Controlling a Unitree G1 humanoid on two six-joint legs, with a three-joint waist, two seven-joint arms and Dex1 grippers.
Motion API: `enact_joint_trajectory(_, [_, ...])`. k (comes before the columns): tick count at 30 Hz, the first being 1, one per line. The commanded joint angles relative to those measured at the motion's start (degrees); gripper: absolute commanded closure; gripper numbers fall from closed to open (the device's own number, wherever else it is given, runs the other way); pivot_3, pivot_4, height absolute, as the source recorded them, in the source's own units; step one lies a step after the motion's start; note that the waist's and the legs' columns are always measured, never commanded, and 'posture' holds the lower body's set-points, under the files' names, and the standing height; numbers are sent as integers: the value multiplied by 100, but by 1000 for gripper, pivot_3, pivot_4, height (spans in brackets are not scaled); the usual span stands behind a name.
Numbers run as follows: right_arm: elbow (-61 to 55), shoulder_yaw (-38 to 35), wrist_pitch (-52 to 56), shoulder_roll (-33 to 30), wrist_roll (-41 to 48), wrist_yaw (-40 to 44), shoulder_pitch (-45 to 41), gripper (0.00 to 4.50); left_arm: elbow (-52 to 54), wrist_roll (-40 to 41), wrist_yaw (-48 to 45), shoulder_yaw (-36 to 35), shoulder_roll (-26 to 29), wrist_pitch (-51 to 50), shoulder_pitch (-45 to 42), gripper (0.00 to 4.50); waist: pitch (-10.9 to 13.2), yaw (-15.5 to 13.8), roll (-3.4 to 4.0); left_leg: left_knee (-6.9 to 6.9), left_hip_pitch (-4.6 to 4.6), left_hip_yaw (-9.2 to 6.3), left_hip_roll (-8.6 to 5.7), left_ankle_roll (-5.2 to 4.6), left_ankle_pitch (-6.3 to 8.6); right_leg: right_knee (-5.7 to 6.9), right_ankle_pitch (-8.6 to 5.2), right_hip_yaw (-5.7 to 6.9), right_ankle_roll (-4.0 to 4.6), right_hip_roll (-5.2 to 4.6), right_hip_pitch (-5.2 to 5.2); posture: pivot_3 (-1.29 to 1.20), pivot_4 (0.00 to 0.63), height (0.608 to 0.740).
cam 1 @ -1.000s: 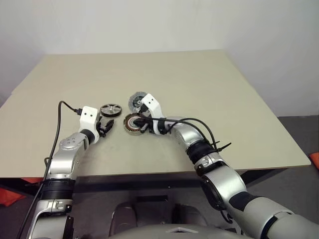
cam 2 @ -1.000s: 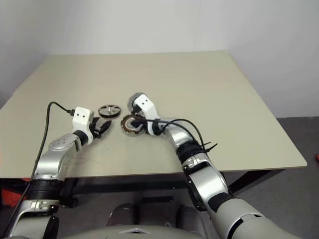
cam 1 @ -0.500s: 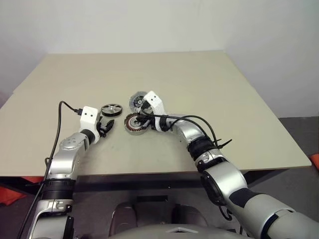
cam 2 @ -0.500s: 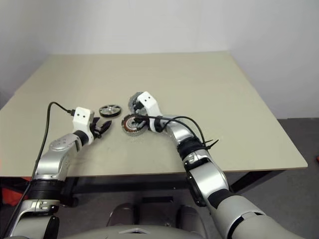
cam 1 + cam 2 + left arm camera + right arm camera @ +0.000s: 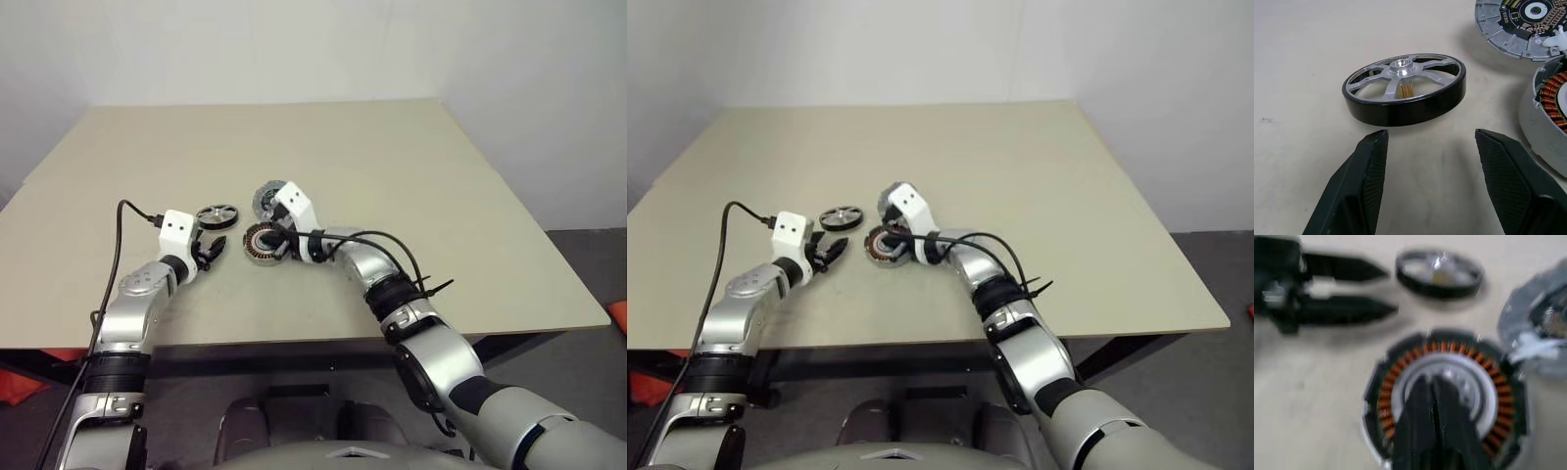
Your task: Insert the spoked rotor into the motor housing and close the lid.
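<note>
The spoked rotor (image 5: pixel 1404 88), a black rim with silver spokes, lies flat on the table just beyond my left gripper (image 5: pixel 1431 139). That gripper is open, with nothing between its fingers. To its right sits the motor housing (image 5: pixel 263 243), with copper windings around a silver hub. My right gripper (image 5: pixel 1432 382) is shut, its tips over the housing's hub (image 5: pixel 1449 374); I cannot tell whether they touch it. The lid (image 5: pixel 266 198) rests just behind the housing, partly hidden by my right wrist.
The beige table (image 5: pixel 392 157) has bare surface behind and to the right of the parts. A black cable (image 5: pixel 120 220) runs from my left wrist. The table's front edge lies close below both arms.
My right gripper rose slightly over the housing. The left arm, rotor, housing and lid have not moved.
</note>
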State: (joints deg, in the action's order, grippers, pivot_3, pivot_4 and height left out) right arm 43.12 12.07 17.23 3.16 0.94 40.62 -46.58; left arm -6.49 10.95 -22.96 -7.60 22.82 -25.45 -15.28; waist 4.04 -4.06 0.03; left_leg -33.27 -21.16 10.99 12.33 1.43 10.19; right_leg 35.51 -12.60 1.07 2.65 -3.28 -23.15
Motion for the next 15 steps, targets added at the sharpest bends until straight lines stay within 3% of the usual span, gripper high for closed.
enact_joint_trajectory(1, [172,-102,-51,-22,-23,-214,-193,4428,177,28,8,-120,88,61,-32,1485,0,0,-1,0,4,0,2,0,0,0,0,1,0,0,4,0,0,740])
enact_joint_trajectory(9, [-98,-413,-88,-84,264,-168,-441,4428,102,138,85,-215,-35,38,-113,1485,0,-8,-1,0,0,-8,0,6,-3,0,0,4,0,0,5,0,0,740])
enact_joint_trajectory(15, [-449,-507,-36,-129,384,-85,-518,4428,44,611,425,-776,-274,-330,-322,1485,0,-2,-1,0,-4,-9,2,20,-12,-1,0,7,1,2,1,0,0,740])
